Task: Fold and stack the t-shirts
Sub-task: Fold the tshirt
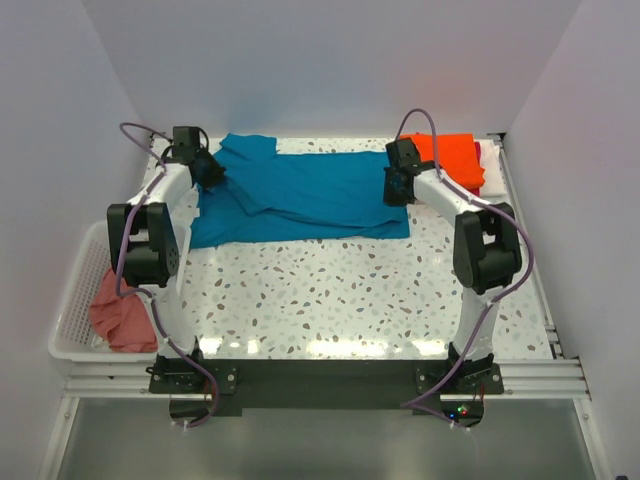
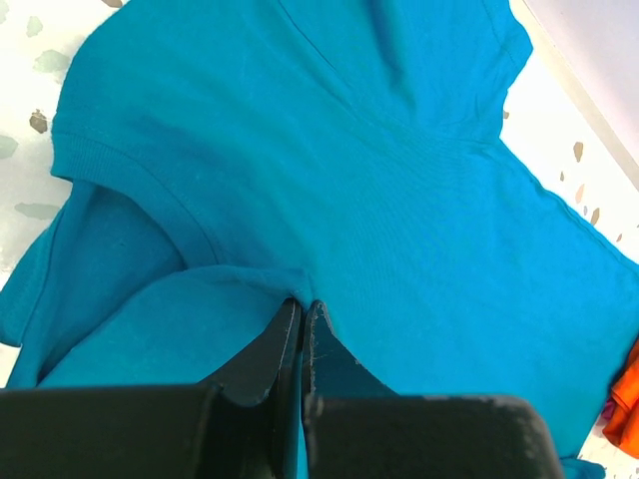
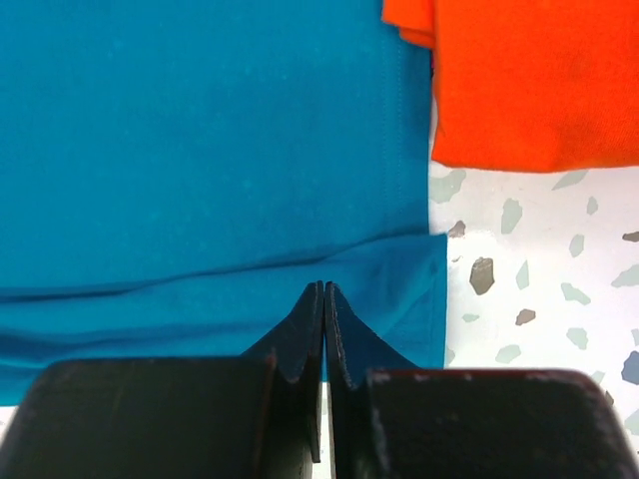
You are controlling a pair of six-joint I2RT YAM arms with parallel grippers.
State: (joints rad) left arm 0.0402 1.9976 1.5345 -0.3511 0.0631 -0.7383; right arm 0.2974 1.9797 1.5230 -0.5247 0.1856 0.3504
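Note:
The teal-blue t-shirt lies spread across the back of the table, partly folded lengthwise. My left gripper is at its sleeve end, shut on a pinch of teal cloth that puckers at the fingertips. My right gripper is at the hem end, jaws shut just above the teal hem flap near its corner. The orange t-shirt lies folded at the back right, also in the right wrist view. The salmon-pink t-shirt is bunched in the basket. The magenta shirt shows only as an edge under the orange one.
A white lattice basket hangs off the table's left side. A white object lies beside the orange shirt at the back right corner. White walls close in the back and sides. The speckled tabletop stretches in front of the teal shirt.

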